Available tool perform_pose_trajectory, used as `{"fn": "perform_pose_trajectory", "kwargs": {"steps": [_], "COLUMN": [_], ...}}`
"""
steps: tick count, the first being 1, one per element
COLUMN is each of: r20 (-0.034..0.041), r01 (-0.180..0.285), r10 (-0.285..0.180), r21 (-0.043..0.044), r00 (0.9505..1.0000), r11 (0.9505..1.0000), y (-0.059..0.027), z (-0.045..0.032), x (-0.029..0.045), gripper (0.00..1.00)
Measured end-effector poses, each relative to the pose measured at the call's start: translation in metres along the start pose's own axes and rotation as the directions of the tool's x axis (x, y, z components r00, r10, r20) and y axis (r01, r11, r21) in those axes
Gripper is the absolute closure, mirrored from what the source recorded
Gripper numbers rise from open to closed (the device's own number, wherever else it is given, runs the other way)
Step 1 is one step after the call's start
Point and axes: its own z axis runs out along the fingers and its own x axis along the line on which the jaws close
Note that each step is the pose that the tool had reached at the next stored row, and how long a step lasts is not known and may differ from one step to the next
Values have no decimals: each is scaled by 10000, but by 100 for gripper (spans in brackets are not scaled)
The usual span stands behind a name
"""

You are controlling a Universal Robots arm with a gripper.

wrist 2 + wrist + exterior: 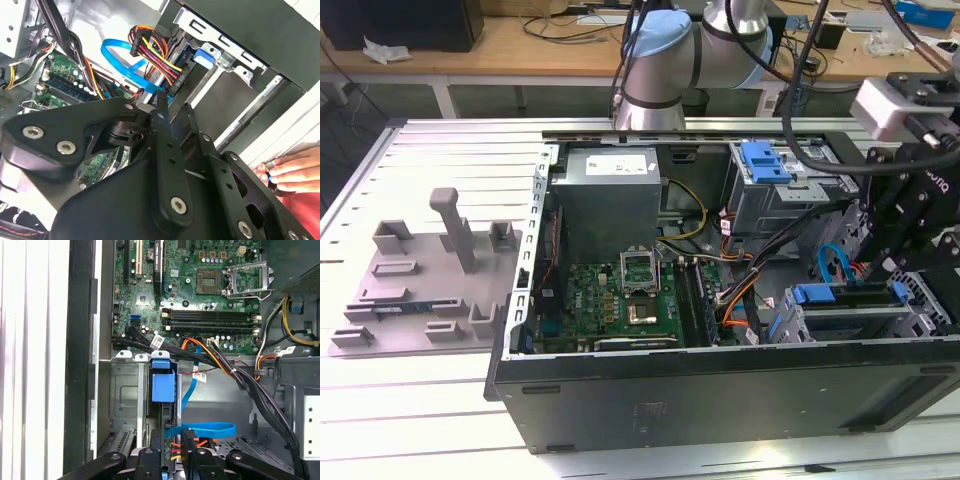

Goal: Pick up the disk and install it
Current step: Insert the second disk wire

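Your gripper looks part open near the disk's (163, 390) blue carrier in the drive cage (125, 395); keep it square, clear of cables (200, 357).

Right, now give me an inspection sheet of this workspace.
Surface: slatted metal table, carrying the open computer case.
Job's things: disk, only its blue carrier end is seen, standing in the drive cage; the drive body cannot be made out.
Clutter: grey fixture tray beside the case, on the exterior view's left.
Grippers: gripper hangs over the drive cage, close to the disk.
Cables: blue flat cable loops under the gripper; black cable bundle crosses the case; red and yellow power lead.
Surroundings: wooden bench behind; a person's hand near the case's edge.
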Motion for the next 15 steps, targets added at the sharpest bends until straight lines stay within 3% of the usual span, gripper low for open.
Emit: {"fn": "perform_pose_trajectory", "kwargs": {"steps": [5, 7, 8, 10, 15], "r20": [0, -16, -32, -40, -110], "r01": [-2, 2, -1, 0, -3], "r10": [2, -2, 1, 1, 5], "r21": [-1, 0, 3, 83, 123], "r00": [10000, 10000, 10000, 10000, 9999], "r11": [10000, 10000, 10000, 10000, 9999], "y": [24, 75, 147, 200, 268], "z": [-45, -47, -49, -70, -92], "x": [0, -1, -10, -80, -178], "gripper": [70, 70, 71, 89, 89]}}
